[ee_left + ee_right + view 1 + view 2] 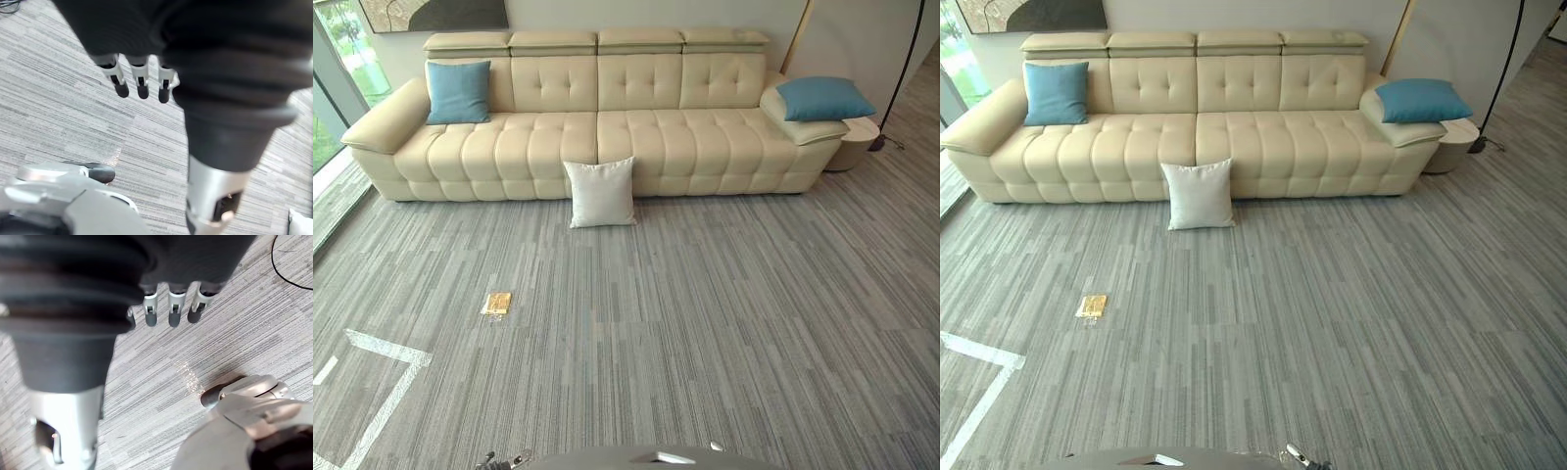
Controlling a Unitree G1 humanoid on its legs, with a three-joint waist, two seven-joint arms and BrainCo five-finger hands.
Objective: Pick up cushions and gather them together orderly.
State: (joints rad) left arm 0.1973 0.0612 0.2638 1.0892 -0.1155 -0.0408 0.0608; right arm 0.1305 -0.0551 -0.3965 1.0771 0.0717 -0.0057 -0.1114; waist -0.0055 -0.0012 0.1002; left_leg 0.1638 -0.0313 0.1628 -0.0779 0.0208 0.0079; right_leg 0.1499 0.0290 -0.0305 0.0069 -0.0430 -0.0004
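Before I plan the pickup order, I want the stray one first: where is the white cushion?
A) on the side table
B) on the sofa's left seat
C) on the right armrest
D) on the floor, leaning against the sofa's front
D: the white cushion stands upright on the carpet, propped against the front of the sofa.

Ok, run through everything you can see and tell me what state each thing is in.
Left blue cushion: upright on the sofa seat, leaning on the backrest.
Right blue cushion: lying on the sofa's right armrest.
White cushion: standing on the carpet, propped against the sofa front.
Yellow item: flat on the carpet.
Left hand: open, empty.
Right hand: open, empty.
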